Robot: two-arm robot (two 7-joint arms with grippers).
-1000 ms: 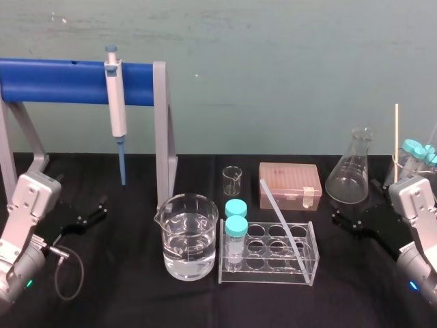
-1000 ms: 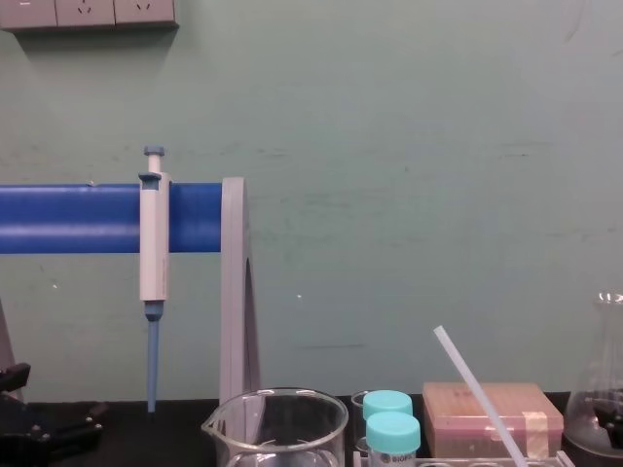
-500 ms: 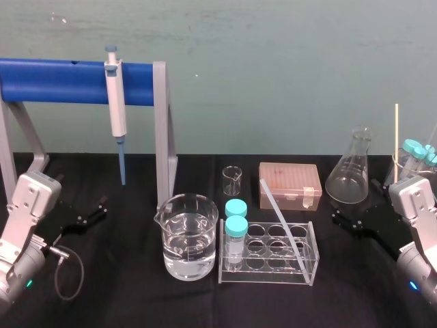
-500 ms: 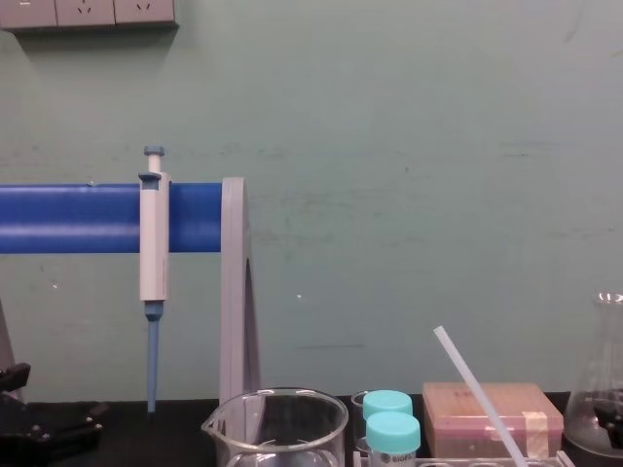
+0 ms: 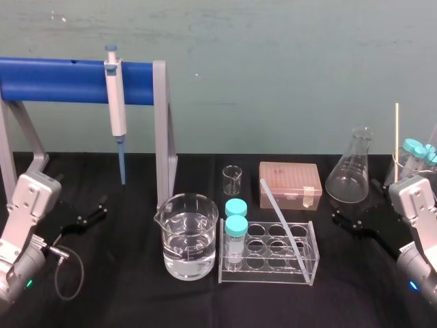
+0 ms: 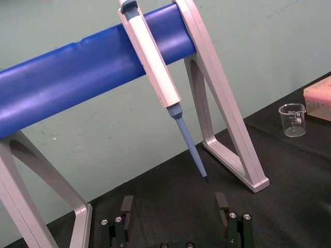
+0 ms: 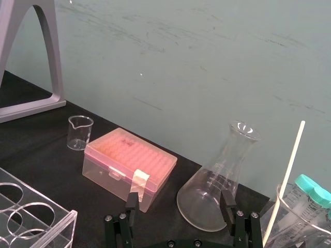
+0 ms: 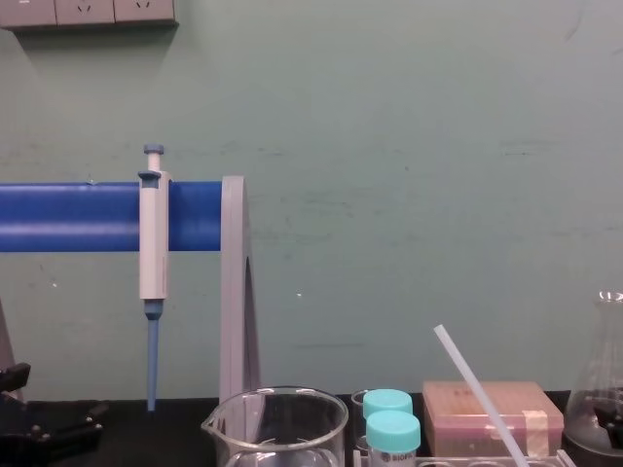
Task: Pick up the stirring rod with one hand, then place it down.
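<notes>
Pick-up is not yet begun: the stirring rod [image 5: 280, 217], leaned in the rack [image 5: 268, 279] between the released left hand [image 5: 90, 213] and released right hand [image 5: 349, 222], must be reached.

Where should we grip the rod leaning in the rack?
Grip its bare upper length above the rack, likely from above and the right with the open right pincer. The rod leans out of a well up toward the rear left, and capped tubes crowd the rack's left end.
</notes>
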